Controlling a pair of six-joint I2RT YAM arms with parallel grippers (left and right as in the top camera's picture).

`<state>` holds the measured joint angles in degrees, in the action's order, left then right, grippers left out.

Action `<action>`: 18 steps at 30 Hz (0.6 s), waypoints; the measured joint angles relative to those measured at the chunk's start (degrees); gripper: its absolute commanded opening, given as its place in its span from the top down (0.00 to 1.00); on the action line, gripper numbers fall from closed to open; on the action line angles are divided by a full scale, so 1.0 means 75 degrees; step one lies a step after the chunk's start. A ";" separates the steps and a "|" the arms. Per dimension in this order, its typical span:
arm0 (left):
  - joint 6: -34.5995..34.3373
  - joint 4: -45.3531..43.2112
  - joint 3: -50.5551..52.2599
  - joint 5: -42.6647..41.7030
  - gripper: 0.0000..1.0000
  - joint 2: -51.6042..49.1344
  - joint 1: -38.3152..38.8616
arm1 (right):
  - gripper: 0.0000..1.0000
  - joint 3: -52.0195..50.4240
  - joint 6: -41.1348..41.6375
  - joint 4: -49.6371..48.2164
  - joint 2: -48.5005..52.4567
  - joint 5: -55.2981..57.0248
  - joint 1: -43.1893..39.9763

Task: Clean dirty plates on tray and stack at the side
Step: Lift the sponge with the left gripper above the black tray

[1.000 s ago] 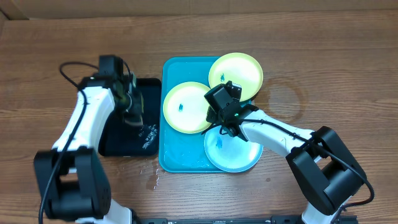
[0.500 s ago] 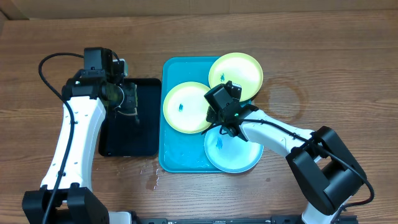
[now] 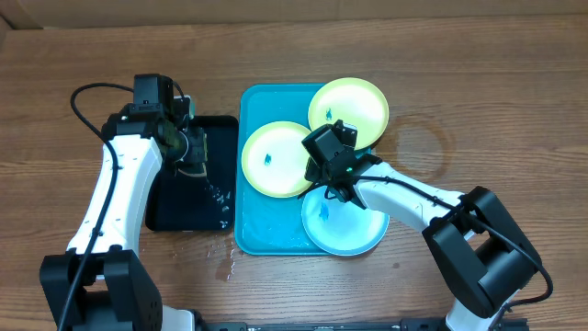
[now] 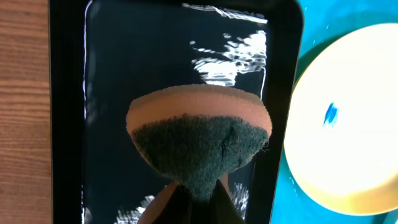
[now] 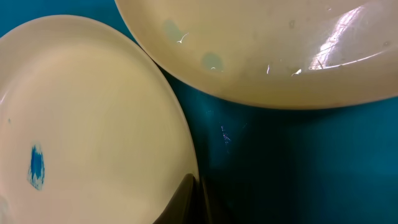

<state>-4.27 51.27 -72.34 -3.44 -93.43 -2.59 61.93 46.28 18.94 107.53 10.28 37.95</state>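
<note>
My left fingers [image 4: 194, 208] clenched on the sponge [image 4: 199, 143], above the black tray [image 4: 124, 62]. My right fingers [image 5: 184, 202] pinched tight at the rim of a yellow-green plate [image 5: 81, 112]. The second yellow-green plate [image 5: 261, 50] is just ahead and the blue-rimmed plate [image 3: 354, 230] behind under my wrist, all on the turquoise tray [image 5: 280, 162].

Wet black tray [image 3: 179, 210], sponge [image 4: 199, 142], wooden table [image 3: 478, 83]
</note>
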 measured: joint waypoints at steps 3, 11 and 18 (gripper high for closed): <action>0.0000 -0.0058 0.0000 -0.0026 0.96 -0.0003 0.0000 | 0.96 0.0000 0.0000 0.0000 0.0000 0.0000 0.0000; 0.0000 0.0015 0.0026 -0.0055 0.96 -0.0003 0.0000 | 0.96 0.0000 0.0000 0.0000 0.0000 -0.0003 0.0000; 0.0000 -0.0860 0.0714 -0.0058 0.96 -0.0003 0.0000 | 0.96 0.0000 0.0000 0.0000 0.0000 -0.0003 0.0000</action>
<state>-4.27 44.82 -66.98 -3.88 -93.45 -2.59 61.93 46.28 18.94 107.53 10.26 37.95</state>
